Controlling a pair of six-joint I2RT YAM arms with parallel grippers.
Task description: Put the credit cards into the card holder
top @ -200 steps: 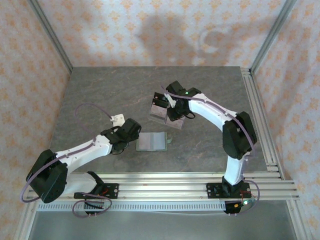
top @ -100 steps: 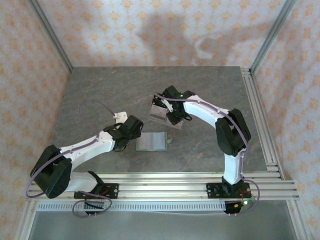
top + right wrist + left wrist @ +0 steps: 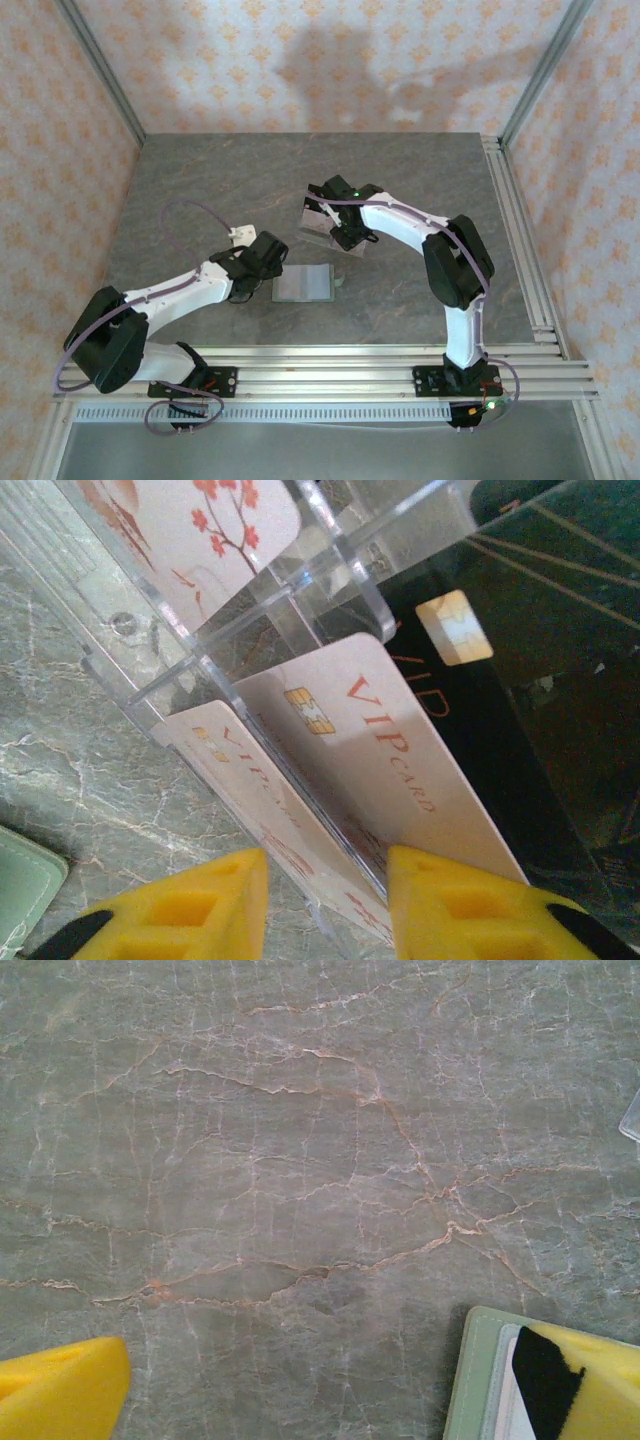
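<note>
Right gripper [image 3: 322,865] had narrowed around a pale pink rectangular VIP card [image 3: 370,750] in the clear plastic stand [image 3: 250,620]; pinch unconfirmed. Left gripper [image 3: 315,1385] stood spread beside the sage-green leather-like card holder [image 3: 303,283]; insertion judged pending.

The right gripper [image 3: 325,868] occupies the lower edge of the frame, with its yellow fingers [image 3: 170,905] straddling two upright credit cards [image 3: 370,750] in a clear stand [image 3: 130,640]. Whether the fingers touch the cards cannot be determined. A black card [image 3: 500,710] stands at right. A corner of the card holder [image 3: 25,895] lies at lower left.

left tool [image 3: 318,1375]: spread wide | right tool [image 3: 325,880]: narrowly parted
</note>
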